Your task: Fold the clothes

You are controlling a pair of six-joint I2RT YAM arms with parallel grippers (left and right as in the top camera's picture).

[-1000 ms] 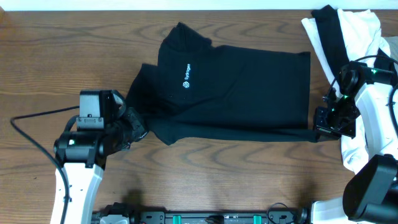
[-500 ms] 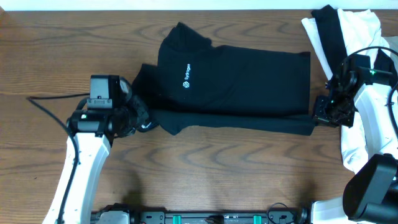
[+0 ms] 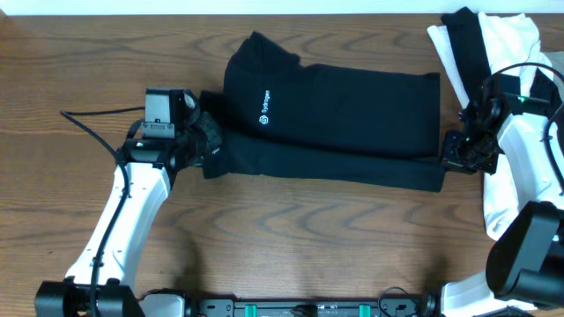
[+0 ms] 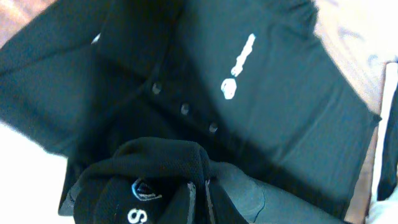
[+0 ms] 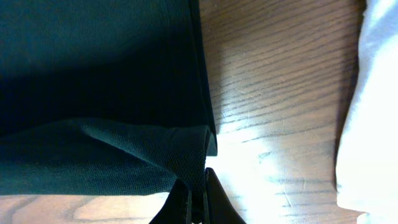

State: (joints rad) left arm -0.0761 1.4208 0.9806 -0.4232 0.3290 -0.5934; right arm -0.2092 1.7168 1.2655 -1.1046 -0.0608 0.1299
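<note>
A black shirt [image 3: 352,106] with a small white logo [image 3: 264,107] lies across the middle of the wooden table, its near long edge lifted and drawn towards the far side. My left gripper [image 3: 207,145] is shut on a bunched fold of the shirt's left end. In the left wrist view the black fabric [image 4: 280,93] wraps over that gripper [image 4: 200,199], beyond a row of buttons [image 4: 184,109]. My right gripper [image 3: 448,160] is shut on the shirt's near right corner. The right wrist view shows the hem [image 5: 186,149] pinched in my right gripper [image 5: 198,199].
A heap of white and black garments [image 3: 493,44] lies at the far right, under and behind the right arm, and shows as white cloth [image 5: 373,124] in the right wrist view. The left arm's cable [image 3: 97,114] trails over the table [image 3: 308,238] on the left.
Both grippers have carried the shirt's near edge towards the far side, narrowing it into a band. The left arm swung right and away from the front edge; the right moved slightly back.
</note>
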